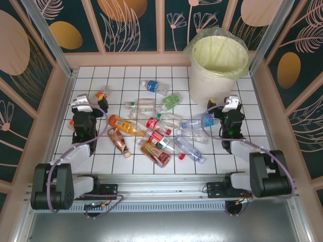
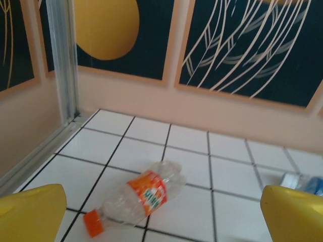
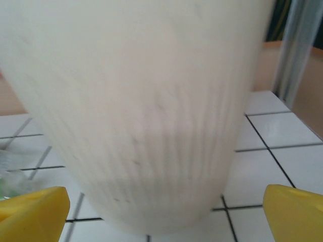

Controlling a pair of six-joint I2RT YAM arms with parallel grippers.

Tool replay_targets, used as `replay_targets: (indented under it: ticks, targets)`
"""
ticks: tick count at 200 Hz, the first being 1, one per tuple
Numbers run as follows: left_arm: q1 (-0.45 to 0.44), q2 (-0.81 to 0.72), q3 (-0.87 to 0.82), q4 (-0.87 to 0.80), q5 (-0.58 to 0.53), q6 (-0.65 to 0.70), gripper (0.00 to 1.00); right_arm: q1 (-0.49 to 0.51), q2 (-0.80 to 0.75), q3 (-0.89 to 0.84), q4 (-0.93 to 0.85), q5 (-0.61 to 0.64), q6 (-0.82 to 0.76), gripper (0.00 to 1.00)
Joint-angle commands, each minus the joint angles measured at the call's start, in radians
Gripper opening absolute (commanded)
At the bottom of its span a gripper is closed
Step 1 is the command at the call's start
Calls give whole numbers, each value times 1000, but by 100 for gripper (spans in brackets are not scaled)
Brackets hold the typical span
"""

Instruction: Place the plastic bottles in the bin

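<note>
Several plastic bottles (image 1: 160, 132) lie scattered on the white tiled floor, most in a heap at the middle. A clear one with an orange label and cap (image 2: 146, 194) lies on its side just ahead of my left gripper (image 1: 93, 102), between its yellow fingertips (image 2: 33, 214), untouched. The left gripper is open and holds nothing. The bin (image 1: 217, 65), a cream bucket lined with a pale yellow-green bag, stands at the far right. My right gripper (image 1: 222, 107) is open and empty right in front of the bin's ribbed wall (image 3: 151, 126). A blue-labelled bottle (image 1: 203, 122) lies just left of it.
Pink walls and aluminium posts (image 2: 65, 60) close in the tiled floor (image 1: 91, 151) on three sides. A bottle with a blue label (image 1: 154, 86) lies apart toward the back. A corner post (image 3: 295, 45) stands to the right of the bin.
</note>
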Motion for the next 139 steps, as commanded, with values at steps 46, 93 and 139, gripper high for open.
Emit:
replay_targets:
  ticks: [46, 93, 139]
  targets:
    - [-62, -95, 222, -496, 255, -425, 99, 308, -208, 172, -603, 178, 262, 99]
    - [-72, -144, 376, -639, 435, -443, 99, 431, -232, 270, -835, 127, 315, 99]
    - [-71, -82, 565, -870, 631, -272, 99, 513, -218, 390, -957, 46, 297, 99]
